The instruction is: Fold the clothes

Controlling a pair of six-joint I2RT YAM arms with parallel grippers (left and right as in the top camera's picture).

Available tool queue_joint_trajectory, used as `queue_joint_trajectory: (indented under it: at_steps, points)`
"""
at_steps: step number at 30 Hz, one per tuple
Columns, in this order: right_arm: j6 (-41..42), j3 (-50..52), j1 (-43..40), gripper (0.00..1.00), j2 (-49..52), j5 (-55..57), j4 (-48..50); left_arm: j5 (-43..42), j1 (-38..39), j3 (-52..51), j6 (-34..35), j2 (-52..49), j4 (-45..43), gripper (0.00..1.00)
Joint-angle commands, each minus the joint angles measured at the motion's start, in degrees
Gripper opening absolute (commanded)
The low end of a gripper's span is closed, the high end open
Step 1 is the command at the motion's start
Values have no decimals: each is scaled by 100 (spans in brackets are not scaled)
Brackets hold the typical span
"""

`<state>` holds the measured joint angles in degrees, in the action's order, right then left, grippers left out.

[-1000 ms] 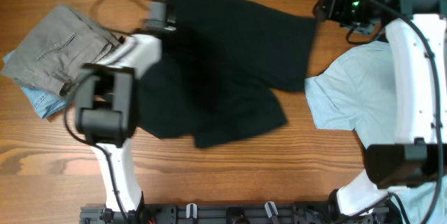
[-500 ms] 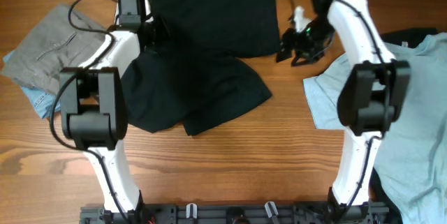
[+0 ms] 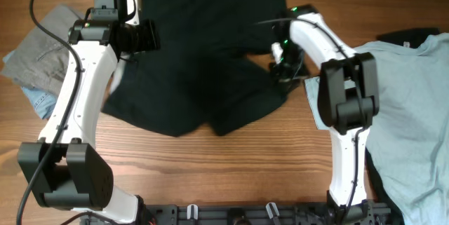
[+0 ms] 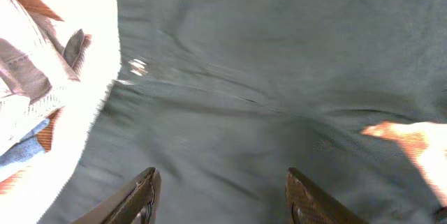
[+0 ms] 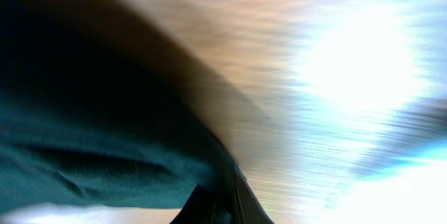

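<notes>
The clothes lie spread over the wooden table. A large black garment [image 3: 203, 64] covers the middle. My left gripper [image 3: 144, 37] hovers open over its left part, and the left wrist view shows only dark cloth [image 4: 279, 77] beneath the spread fingers [image 4: 148, 195], with nothing between them. My right gripper [image 3: 279, 67] is at the garment's right edge. In the blurred right wrist view its jaws [image 5: 225, 199] are shut with the black cloth [image 5: 105, 126] pinched in them. A pale blue T-shirt [image 3: 400, 106] lies at the right.
Grey trousers [image 3: 35, 50] rest on a blue denim piece [image 3: 38, 100] at the far left. Dark cloth [image 3: 401, 37] pokes out from under the T-shirt at the top right. Bare wood [image 3: 231, 169] runs along the front edge.
My right gripper has come down and left from the table's back right to the black garment's right edge and shut. The left gripper opened and its arm swung outward. The garment shifted.
</notes>
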<state>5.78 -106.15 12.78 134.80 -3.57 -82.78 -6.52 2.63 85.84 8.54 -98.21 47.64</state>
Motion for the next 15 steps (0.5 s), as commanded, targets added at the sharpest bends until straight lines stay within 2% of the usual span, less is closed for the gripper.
queue_joint_trajectory:
  at_steps: [1, 2, 4, 6, 7, 10, 15]
  points:
    - [949, -916, -778, 15, -90, 1161, 201, 205, -22, -13, -236, -155, 116, 57]
    - [743, -1099, -935, 31, -92, 643, 446, 160, -22, -13, -236, -203, 201, 56]
    - [-11, -1390, -1169, 45, -98, -817, 758, -11, -13, -42, -236, -302, 363, 56]
    - [-92, -1644, -1305, 46, -175, -1276, 702, -48, -11, -55, -234, -490, 828, 56]
    - [-326, -1644, -1322, 46, -291, -1631, 599, -50, -11, -57, -234, -581, 1047, 51]
    - [-964, -1644, -1202, 54, -841, -2352, 85, -308, -11, -428, -234, -841, 1394, 26]
    - [-833, -1644, -487, 61, -2546, -2208, -114, -308, -17, -981, -234, -857, 1261, 18]
